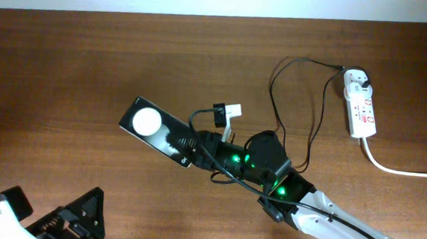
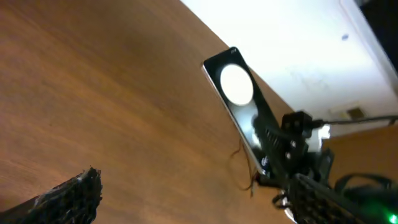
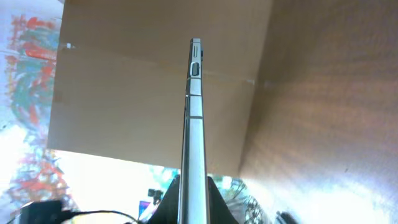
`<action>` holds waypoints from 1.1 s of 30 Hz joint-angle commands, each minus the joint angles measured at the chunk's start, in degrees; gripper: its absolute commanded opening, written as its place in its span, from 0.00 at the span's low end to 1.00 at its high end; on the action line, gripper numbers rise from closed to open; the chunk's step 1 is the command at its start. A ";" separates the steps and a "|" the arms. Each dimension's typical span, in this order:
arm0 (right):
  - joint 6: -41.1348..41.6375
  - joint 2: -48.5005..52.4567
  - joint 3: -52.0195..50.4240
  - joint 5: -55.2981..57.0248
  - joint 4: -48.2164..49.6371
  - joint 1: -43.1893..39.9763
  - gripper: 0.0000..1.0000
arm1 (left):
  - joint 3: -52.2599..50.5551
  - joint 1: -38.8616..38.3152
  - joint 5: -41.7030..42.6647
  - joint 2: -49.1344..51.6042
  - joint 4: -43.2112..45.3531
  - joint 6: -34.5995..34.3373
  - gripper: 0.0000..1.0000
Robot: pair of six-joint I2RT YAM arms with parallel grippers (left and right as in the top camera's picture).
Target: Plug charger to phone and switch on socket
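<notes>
The black phone point(image 1: 155, 127), with a white round patch on its glossy face, is held tilted above the table. My right gripper point(image 1: 196, 146) is shut on its right end. In the right wrist view the phone point(image 3: 194, 112) stands edge-on between my fingers point(image 3: 194, 202). The phone also shows in the left wrist view point(image 2: 235, 93). The white socket point(image 1: 363, 107) lies at the far right with the charger's white adapter point(image 1: 357, 78) in it. The thin black charger cable point(image 1: 274, 94) loops left and down behind the right arm, and its tip is hidden. My left gripper point(image 1: 49, 206) is open and empty at the bottom left.
The socket's thick white cord point(image 1: 402, 171) runs off to the right edge. The right arm point(image 1: 327, 218) crosses the lower right of the table. A pale wall edge borders the far side of the table point(image 1: 206, 13).
</notes>
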 commanded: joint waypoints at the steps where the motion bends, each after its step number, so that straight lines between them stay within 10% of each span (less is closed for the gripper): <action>1: 1.57 -1.73 0.96 -4.22 0.98 -0.20 0.04 | -7.02 0.24 -1.20 0.24 0.33 -16.46 0.99; 5: 3.41 -1.73 0.96 -4.72 0.98 -0.15 0.04 | -20.68 0.24 9.42 0.26 7.61 -34.53 0.99; 11: 4.81 -1.73 0.96 -5.31 -2.49 -0.13 0.04 | -28.55 0.24 16.55 0.31 30.01 -34.62 0.99; 21: 30.97 -1.73 0.96 -8.92 -1.97 2.25 0.04 | -28.70 0.24 14.78 0.87 31.43 -34.62 0.93; 28: 31.52 -1.73 0.96 -8.07 -1.97 4.13 0.04 | -28.72 0.24 13.94 6.45 34.10 -35.08 0.91; 33: 31.52 -1.73 0.96 -7.78 -1.99 4.13 0.04 | -28.72 0.24 14.19 9.84 35.78 -36.54 0.61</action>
